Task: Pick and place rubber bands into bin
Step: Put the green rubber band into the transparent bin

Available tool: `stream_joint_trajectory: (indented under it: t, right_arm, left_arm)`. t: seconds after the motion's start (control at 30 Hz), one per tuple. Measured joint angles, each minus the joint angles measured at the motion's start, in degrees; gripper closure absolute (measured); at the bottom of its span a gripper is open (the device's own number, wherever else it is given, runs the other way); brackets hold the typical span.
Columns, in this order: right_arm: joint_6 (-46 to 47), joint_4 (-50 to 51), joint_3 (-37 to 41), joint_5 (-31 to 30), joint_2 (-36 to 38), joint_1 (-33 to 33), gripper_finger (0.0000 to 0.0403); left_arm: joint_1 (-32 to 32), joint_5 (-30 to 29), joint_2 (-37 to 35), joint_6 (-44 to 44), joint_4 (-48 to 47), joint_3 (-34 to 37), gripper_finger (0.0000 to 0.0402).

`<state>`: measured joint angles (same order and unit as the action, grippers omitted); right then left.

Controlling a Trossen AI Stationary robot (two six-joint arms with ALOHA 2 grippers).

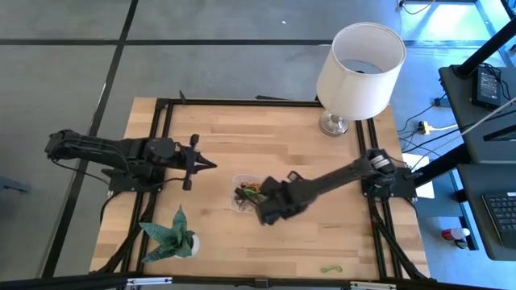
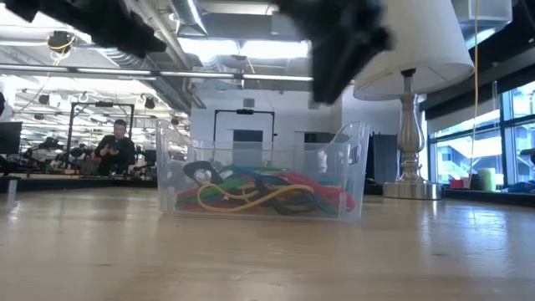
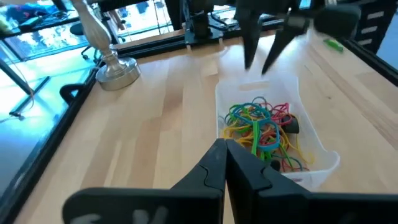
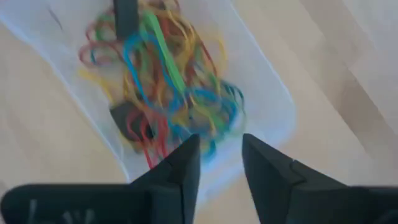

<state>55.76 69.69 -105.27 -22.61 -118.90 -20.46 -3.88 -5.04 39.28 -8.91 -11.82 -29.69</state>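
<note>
The clear bin (image 1: 236, 180) stands mid-table and holds a tangle of red, green, yellow and blue rubber bands (image 1: 248, 193). They also show in the low view (image 2: 259, 191), the left wrist view (image 3: 258, 124) and the right wrist view (image 4: 161, 81). One more green rubber band (image 1: 330, 269) lies loose on the wood near the table's front edge. My right gripper (image 4: 221, 155) hangs open above the bin's right end, pointing steeply down, with nothing between its fingers (image 3: 252, 43). My left gripper (image 3: 225, 149) is shut and empty, left of the bin (image 3: 292, 84) and above the table.
A white lampshade on a metal lamp foot (image 1: 359, 60) stands at the far right corner. A green succulent plant (image 1: 169, 234) sits near the front left. Bare wood lies between the bin and the front edge.
</note>
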Motion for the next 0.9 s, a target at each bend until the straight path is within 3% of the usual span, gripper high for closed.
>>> stream_joint_trajectory:
  t: [0.3, 0.47, 0.73, 0.9]
  right_arm:
    - [16.42, 0.50, 13.24, -1.35, 12.93, -10.03, 0.0281]
    - [26.23, 0.77, 19.52, -1.31, 19.49, -15.40, 0.0281]
    - [32.69, 1.05, 25.33, -1.31, 24.54, -19.91, 0.0281]
    - [34.03, 1.05, 26.69, -1.31, 24.99, -20.14, 0.0281]
  left_arm:
    - [0.34, -2.66, -8.71, 5.19, 14.60, 15.01, 0.0400]
    - [2.50, -1.24, -14.38, 5.25, 21.35, 20.89, 0.0400]
    - [4.87, -0.07, -25.94, 6.72, 19.78, 24.49, 0.0400]
    - [5.03, -0.85, -32.87, 9.67, 11.25, 25.82, 0.0400]
